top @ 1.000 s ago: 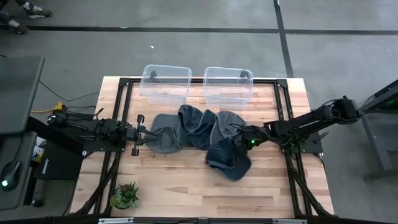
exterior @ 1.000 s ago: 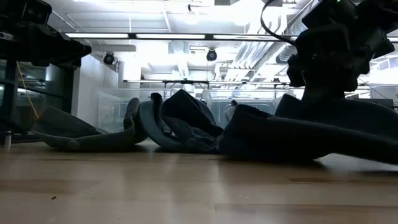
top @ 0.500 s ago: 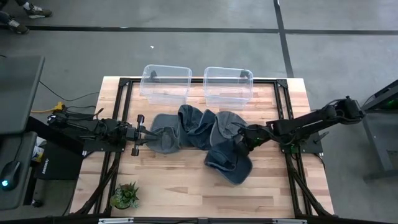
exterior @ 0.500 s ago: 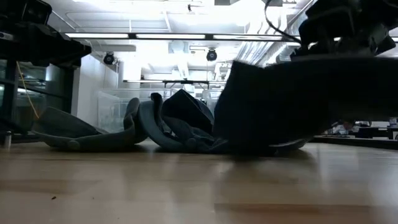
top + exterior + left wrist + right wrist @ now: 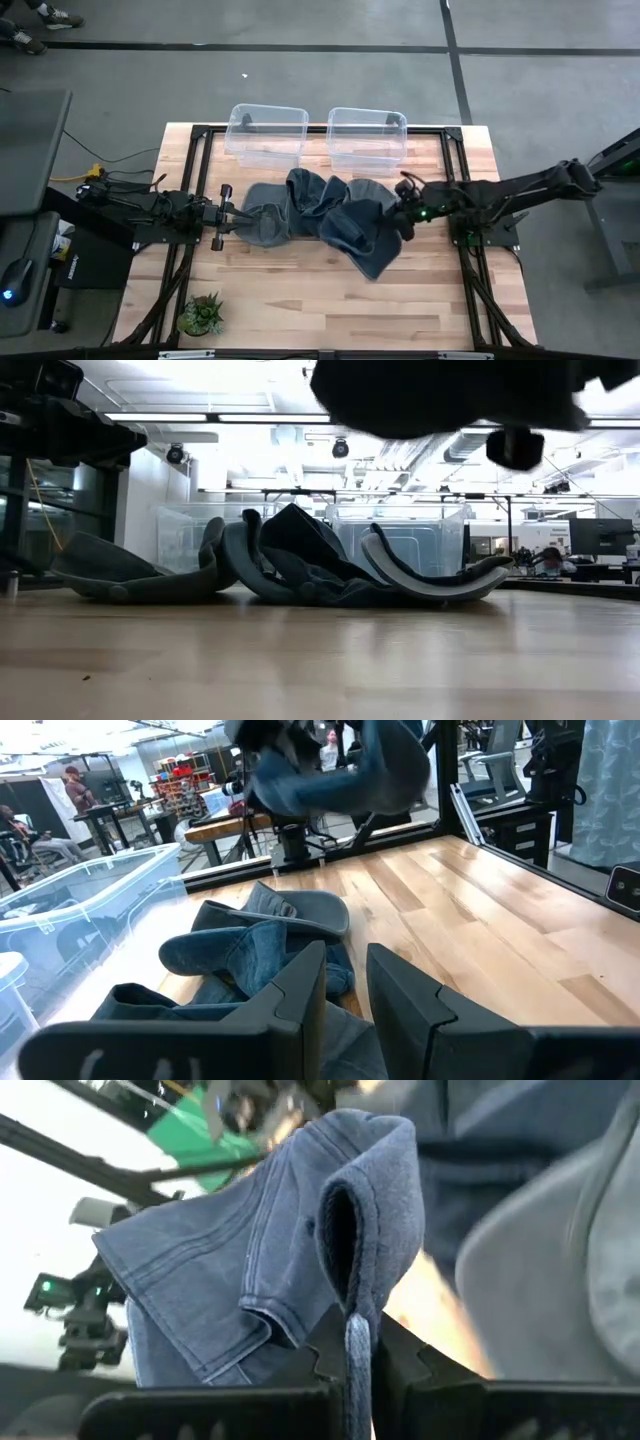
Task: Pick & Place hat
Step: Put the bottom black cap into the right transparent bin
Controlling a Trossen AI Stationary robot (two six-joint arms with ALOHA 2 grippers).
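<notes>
R claw (image 5: 404,218) clamped, raised.

I am wearing matte black all over — two slim, jointed arms trailing dark cables. My right gripper (image 5: 404,222) is showing a small green light glowing at its wrist; my left gripper (image 5: 238,219) is ending in blocky, angular black fingers (image 5: 290,1000).

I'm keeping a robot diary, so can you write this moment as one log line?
phase: lifting | right end effector: shut on hat, raised off table | left end effector: waiting beside hat pile | bins: no hat inside
</notes>
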